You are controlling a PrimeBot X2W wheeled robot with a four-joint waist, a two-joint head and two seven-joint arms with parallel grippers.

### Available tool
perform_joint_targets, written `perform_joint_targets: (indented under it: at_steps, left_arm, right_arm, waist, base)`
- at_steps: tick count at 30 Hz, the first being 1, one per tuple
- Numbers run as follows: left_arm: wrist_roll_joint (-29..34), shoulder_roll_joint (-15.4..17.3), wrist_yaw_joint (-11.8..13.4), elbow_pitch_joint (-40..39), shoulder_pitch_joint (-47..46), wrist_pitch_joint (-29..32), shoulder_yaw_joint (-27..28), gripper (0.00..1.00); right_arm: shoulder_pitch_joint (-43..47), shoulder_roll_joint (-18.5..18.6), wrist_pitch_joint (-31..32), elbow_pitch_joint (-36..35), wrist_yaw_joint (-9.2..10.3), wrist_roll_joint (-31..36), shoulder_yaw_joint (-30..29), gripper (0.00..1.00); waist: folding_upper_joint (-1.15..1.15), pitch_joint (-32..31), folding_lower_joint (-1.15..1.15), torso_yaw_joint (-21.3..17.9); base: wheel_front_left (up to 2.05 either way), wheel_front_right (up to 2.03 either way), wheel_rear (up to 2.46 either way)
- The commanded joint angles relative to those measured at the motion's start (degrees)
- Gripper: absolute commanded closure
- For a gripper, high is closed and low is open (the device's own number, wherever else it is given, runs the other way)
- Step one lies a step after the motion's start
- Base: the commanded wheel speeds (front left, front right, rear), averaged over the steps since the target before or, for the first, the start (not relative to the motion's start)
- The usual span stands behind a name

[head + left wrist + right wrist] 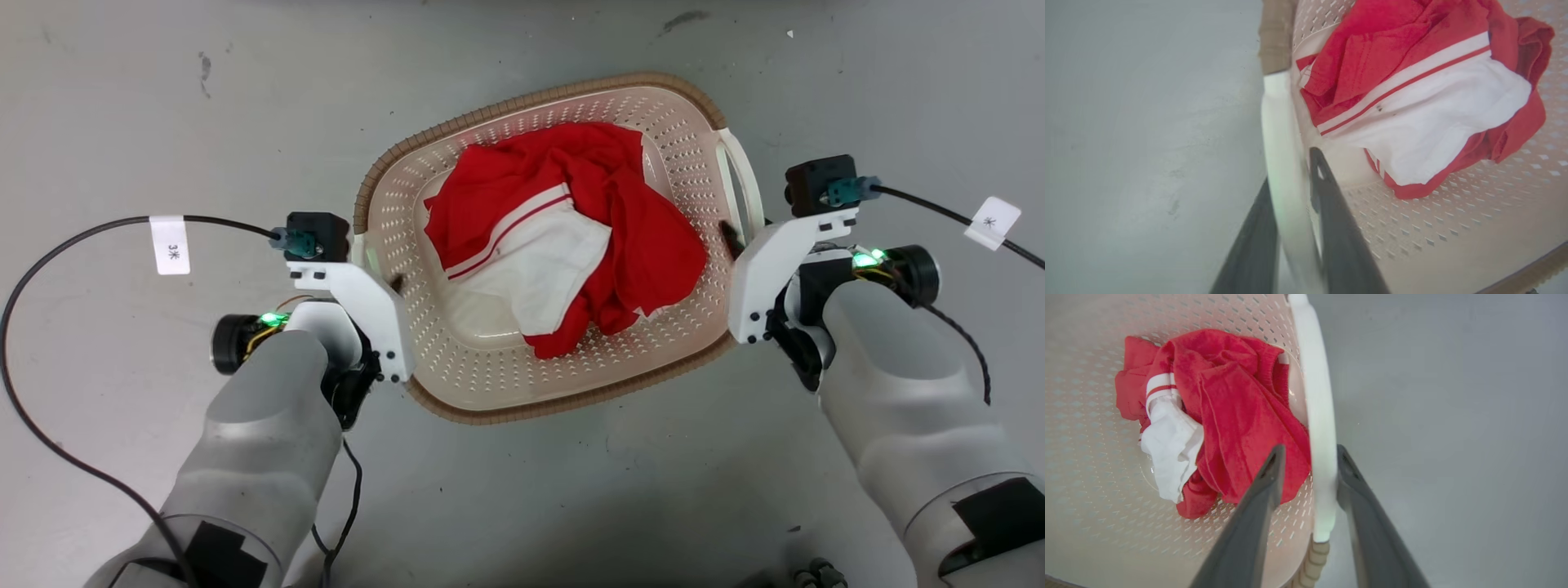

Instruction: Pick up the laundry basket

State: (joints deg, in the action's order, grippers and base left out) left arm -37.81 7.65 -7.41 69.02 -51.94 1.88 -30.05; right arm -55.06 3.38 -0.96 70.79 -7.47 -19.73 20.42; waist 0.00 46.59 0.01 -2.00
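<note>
Our left end effector (1290, 171) is closing on one white handle (1278, 122). Our right end effector (1309, 451) straddles the other handle (1316, 375), one finger clear of it, not yet closed. Two handles, one per arm, should keep the lift level. The single laundry basket (506, 412) sits on the floor (522, 514) between our arms, holding red-and-white clothing (645, 237).

My pale grey forearms (269, 425) carry white screw-dotted brackets (369, 300), black camera blocks (320, 231) with teal plugs (304, 242), white-tagged black cables (82, 233), green lights (865, 260) and dark grey fingers (1249, 531).

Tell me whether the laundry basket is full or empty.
Partly filled: crumpled red-and-white clothing lies in the laundry basket, well below its rim.
</note>
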Motion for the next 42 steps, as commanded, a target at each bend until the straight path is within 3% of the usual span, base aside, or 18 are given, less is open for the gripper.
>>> perform_joint_targets:
  at_steps: [1,15,28,42]
  left_arm:
    - [-0.42,0.10,-0.18,-0.41,-0.79,0.24,-0.54,1.00]
    - [-4.77,-0.41,-0.34,-1.16,-0.98,1.37,-5.30,1.00]
    - [-9.88,0.02,-0.42,-1.76,-0.07,8.65,-9.98,1.00]
    - [-14.72,0.57,-0.41,-0.68,3.76,15.11,-13.48,1.00]
  right_arm:
    - [-0.98,-0.28,0.21,0.15,-0.06,-0.86,0.58,1.00]
    - [0.12,0.12,3.74,-0.26,-0.15,-6.64,6.25,1.00]
    - [2.40,-0.35,17.59,0.17,-0.36,-14.09,10.59,1.00]
    - [6.10,-0.48,29.89,1.88,-0.36,-19.40,11.45,1.00]
  waist:
    - [0.00,0.12,-0.01,0.02]
    - [0.00,-2.70,-0.01,0.10]
    - [0.00,-12.41,-0.01,0.20]
    - [0.00,-24.40,-0.01,1.02]
  base:
    - [0.00,0.00,0.00]
    - [0.00,0.00,0.00]
    - [0.00,0.00,0.00]
    - [0.00,0.00,0.00]
